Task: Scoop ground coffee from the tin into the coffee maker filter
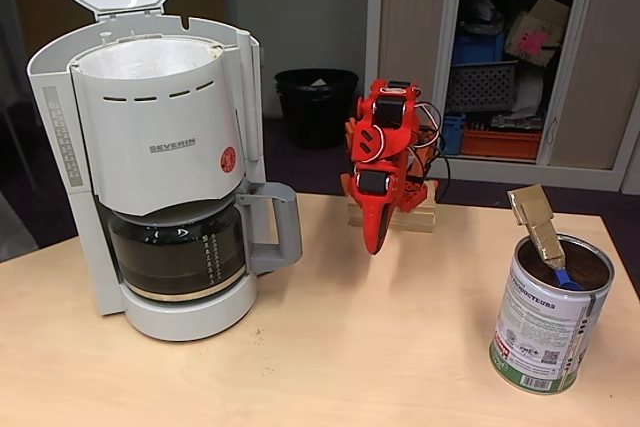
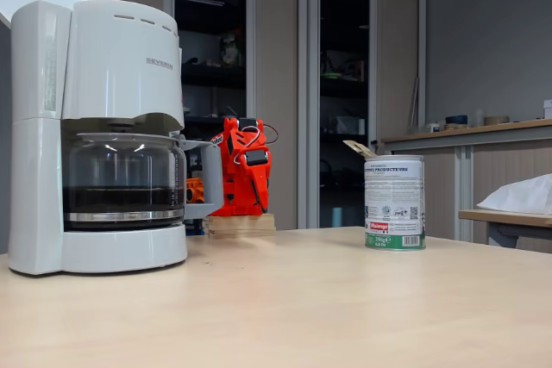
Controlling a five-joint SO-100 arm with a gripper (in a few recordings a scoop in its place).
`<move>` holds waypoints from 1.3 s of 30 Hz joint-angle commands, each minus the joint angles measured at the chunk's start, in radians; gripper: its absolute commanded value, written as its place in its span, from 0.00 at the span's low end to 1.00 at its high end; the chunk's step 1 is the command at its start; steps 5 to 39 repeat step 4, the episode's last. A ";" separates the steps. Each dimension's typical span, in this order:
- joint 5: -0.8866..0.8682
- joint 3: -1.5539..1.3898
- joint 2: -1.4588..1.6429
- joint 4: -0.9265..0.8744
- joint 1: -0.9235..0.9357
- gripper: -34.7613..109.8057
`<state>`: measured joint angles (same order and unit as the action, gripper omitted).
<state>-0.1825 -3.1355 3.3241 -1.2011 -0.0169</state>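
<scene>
Red plastic arm [image 1: 385, 162] sits folded at the back of the pale wooden desk [image 1: 330, 347], on a small wooden block, with its jaws [image 1: 375, 245] pointing down just above the desk top. They look pressed together and hold nothing, though from this angle it is hard to be sure. In the low fixed view the arm [image 2: 244, 170] shows behind the carafe [image 2: 123, 180] handle.

To the left in both fixed views stands the grey-white coffee maker [image 1: 160, 167], lid tipped up and open. The white paper filter [image 1: 150, 55] lines the round basket at its top. The glass carafe [image 1: 180, 252] below holds dark liquid in its lower part.

The tin [image 1: 545, 322] stands upright near the front right of the desk, well apart from both the arm and the machine. Its top is open, and dark ground coffee [image 1: 585, 265] shows inside. A scoop [image 1: 540, 227] with a tan handle and a blue bowl leans in the tin, its handle sticking up over the rim.

A black bin [image 1: 316, 105] stands on the floor behind the desk.
</scene>
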 commanded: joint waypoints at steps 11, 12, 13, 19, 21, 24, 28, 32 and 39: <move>-0.023 -0.006 0.000 -0.011 -0.012 0.24; -0.023 -0.006 0.000 -0.011 -0.012 0.24; -0.023 -0.006 0.000 -0.011 -0.012 0.24; -0.023 -0.006 0.000 -0.011 -0.012 0.24; -0.023 -0.006 0.000 -0.011 -0.012 0.24; -0.023 -0.006 0.000 -0.011 -0.012 0.24; -0.023 -0.006 0.000 -0.011 -0.012 0.24; -0.023 -0.006 0.000 -0.011 -0.012 0.24; -0.023 -0.006 0.000 -0.011 -0.012 0.24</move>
